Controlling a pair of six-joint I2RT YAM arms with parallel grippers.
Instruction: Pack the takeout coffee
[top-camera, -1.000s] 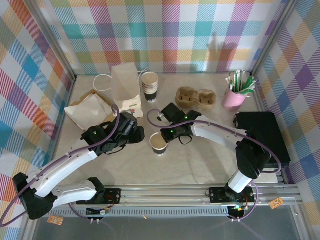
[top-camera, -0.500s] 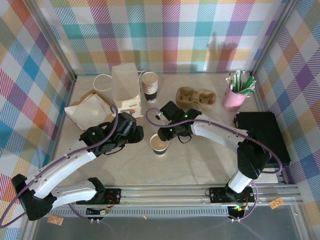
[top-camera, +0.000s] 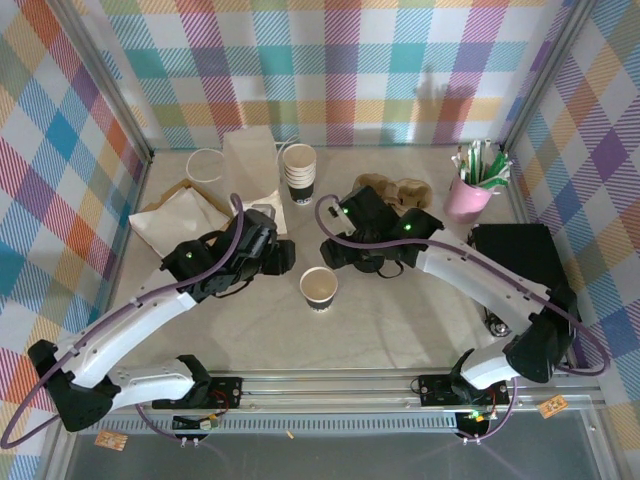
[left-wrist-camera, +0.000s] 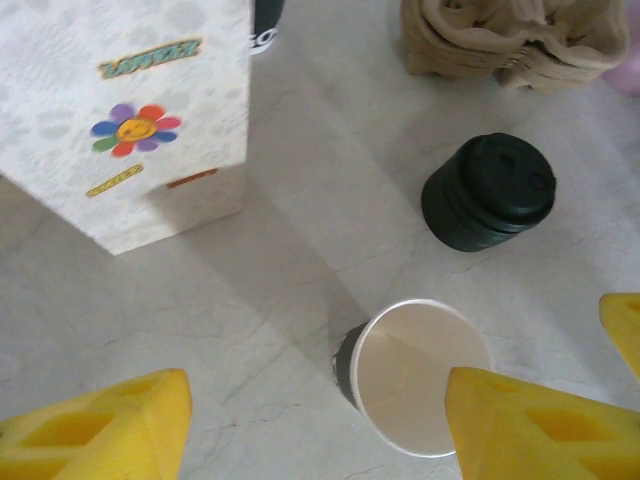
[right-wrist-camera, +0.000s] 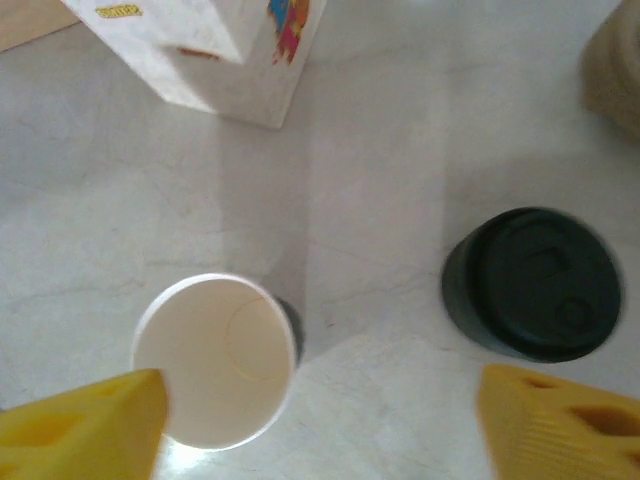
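The takeout coffee's paper cup (top-camera: 318, 287) stands upright mid-table, cream with a black lower band, open at the top with no lid on it. It also shows as the cup (left-wrist-camera: 420, 375) in the left wrist view and the cup (right-wrist-camera: 215, 360) in the right wrist view. A squat stack of black lids (left-wrist-camera: 488, 192) stands just beyond it; the same lid stack (right-wrist-camera: 535, 283) shows under the right wrist. My left gripper (top-camera: 275, 255) hovers left of the cup, open (left-wrist-camera: 315, 430). My right gripper (top-camera: 345, 262) hangs behind the cup, open wide (right-wrist-camera: 320, 430), holding nothing.
A white paper bag (top-camera: 250, 170) stands at the back left beside a stack of lidless cups (top-camera: 299, 172). A cardboard cup carrier (top-camera: 410, 188) and a pink cup of stirrers (top-camera: 470, 190) sit at the back right. Flat bags (top-camera: 180, 220) lie left, a black box (top-camera: 520, 265) right.
My right gripper has opened, let go of the cup's rim and pulled up and slightly back. The left gripper has edged away from me. The cup stays put.
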